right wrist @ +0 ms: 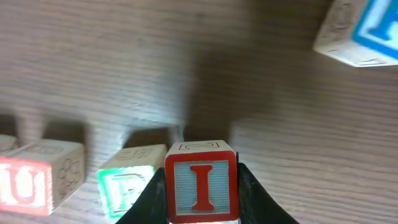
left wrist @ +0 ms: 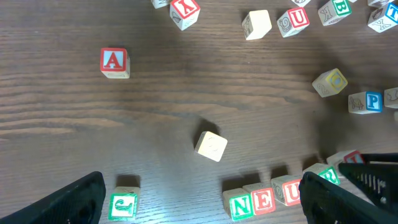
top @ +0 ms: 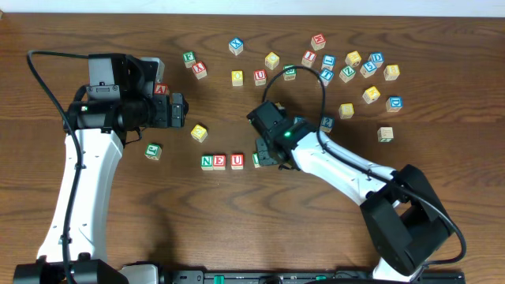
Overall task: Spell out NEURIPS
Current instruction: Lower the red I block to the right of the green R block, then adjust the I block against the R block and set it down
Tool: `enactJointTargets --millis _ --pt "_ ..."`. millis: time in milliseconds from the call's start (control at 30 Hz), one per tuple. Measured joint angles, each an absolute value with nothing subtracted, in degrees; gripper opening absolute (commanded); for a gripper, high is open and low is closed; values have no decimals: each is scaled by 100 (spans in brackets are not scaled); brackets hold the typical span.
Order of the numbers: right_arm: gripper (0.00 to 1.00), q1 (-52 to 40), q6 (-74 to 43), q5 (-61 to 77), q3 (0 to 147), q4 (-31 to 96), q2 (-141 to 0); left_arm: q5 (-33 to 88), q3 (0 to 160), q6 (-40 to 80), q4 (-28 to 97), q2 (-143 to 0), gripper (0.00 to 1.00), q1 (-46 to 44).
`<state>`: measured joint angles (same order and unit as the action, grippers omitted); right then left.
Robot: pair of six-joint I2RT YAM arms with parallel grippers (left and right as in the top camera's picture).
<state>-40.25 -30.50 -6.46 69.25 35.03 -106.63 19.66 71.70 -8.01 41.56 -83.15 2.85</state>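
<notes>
red i cube (right wrist: 201, 185) is pinched in the right gripper (right wrist: 201, 200), low over the counter (top: 237, 229) and just beside the green r cube (right wrist: 127, 183) that ends the n (top: 207, 162), e (top: 220, 162), u (right wrist: 37, 177) row. looks like its slot is right there, on r's far side from u. left gripper (left wrist: 199, 202) hangs wide open and empty, farther off.

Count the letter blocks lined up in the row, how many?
4: N, E, U, then R, partly hidden by the right arm. I is beside R, gripped by its fingers.
</notes>
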Motion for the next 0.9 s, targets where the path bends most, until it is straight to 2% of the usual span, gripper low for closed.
enactJointTargets --millis 900 --pt "6 -4377 -3205 -681 6930 3489 -10700 1966 7170 -801 4158 -8315 98 285"
